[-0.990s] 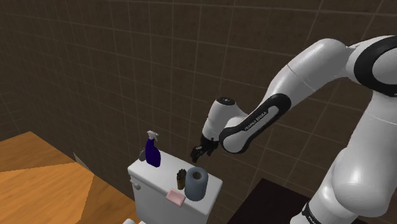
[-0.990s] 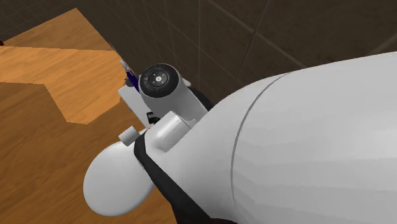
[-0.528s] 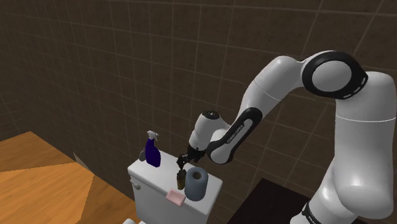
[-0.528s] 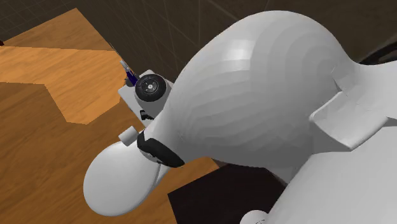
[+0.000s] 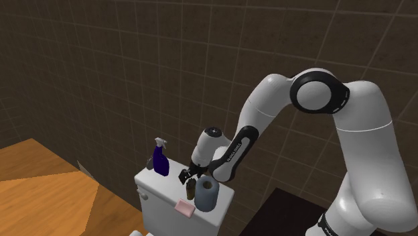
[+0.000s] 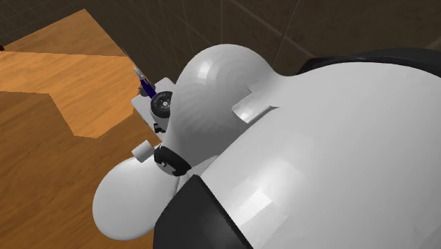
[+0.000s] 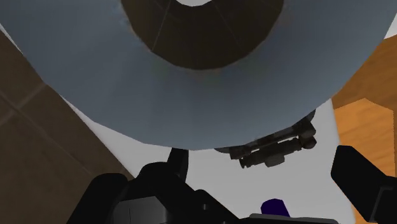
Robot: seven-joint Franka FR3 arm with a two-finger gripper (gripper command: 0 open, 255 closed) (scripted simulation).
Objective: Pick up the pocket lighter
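Approach: pincer released, poised just above pocket lighter, which sits on toilet tank lid just beside grey roll; next move likely calls for straight descent straddling it, clear of roll, then clench.

The spray bottle is dark blue, the roll grey-blue, the tank white.

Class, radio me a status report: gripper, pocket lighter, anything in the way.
Gripper open, low over the toilet tank. Pocket lighter not held, ahead between the fingers. Grey-blue paper roll right beside it, crowding the grasp.
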